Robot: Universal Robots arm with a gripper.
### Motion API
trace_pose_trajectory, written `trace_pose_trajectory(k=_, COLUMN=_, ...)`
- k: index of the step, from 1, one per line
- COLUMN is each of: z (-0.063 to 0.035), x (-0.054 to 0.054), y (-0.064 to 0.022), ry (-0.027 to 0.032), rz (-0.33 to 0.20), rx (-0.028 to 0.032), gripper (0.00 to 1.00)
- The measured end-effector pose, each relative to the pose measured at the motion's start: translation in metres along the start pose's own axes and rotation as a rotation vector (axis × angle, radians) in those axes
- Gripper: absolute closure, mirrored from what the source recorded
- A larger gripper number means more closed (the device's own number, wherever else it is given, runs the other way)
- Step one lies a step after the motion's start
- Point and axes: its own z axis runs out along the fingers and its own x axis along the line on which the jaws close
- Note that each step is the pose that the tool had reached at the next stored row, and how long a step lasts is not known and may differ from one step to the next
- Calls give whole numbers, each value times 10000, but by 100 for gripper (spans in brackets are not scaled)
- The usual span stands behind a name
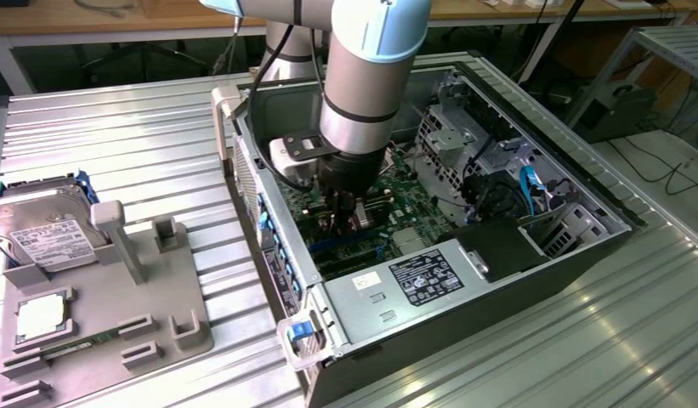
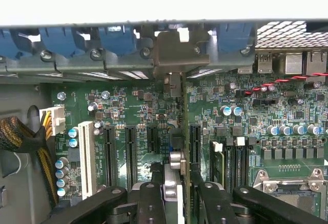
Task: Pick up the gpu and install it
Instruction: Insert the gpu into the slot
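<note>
Gripper (image 2: 183, 192) clamps the gpu (image 2: 179, 55) edge-on between black motherboard slots (image 2: 130, 155), blue latches (image 2: 118, 39) near its bracket

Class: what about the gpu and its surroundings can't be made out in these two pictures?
- gpu face: wrist view, turned edge-on.
- slot under the gpu: wrist view, covered by the card; seating can't be judged.
- board below the arm: exterior view, blocked by the arm.
- drive label text: exterior view, too small.

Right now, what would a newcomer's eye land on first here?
The big arm sunk into the open computer case, mid-frame in the exterior view. In the wrist view, its gripper clamps the gpu edge-on, upright over the green motherboard slots. A hard drive sits on the grey fixture at the exterior view's left.
</note>
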Motion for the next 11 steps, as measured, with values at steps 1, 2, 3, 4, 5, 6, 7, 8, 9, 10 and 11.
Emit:
trace_pose_trajectory(k=1, z=0, x=5, y=0, ry=1, rz=14, rx=-1, gripper=69)
trace_pose_trajectory(k=2, z=0, x=10, y=0, ry=0, rz=34, rx=-1, gripper=69)
trace_pose_trajectory(k=3, z=1, x=4, y=-1, ry=-1, rz=87, rx=1, gripper=69)
trace_pose_trajectory(k=4, z=1, x=21, y=3, ry=-1, rz=87, rx=1, gripper=69)
trace_pose_trajectory(k=5, z=2, x=16, y=5, ry=-1, rz=89, rx=1, gripper=69)
trace_pose_trajectory(k=6, z=26, x=16, y=6, ry=0, rz=89, rx=-17, gripper=69)
trace_pose_trajectory(k=7, z=43, x=16, y=6, ry=0, rz=89, rx=-28, gripper=69)
trace_pose_trajectory(k=8, z=43, x=16, y=6, ry=0, rz=89, rx=-28, gripper=69)
trace_pose_trajectory(k=9, z=43, x=16, y=6, ry=1, rz=87, rx=-28, gripper=69)
trace_pose_trajectory(k=10, z=44, x=14, y=2, ry=0, rz=48, rx=-28, gripper=69)
trace_pose_trajectory(k=11, z=44, x=9, y=-4, ry=0, rz=47, rx=-28, gripper=69)
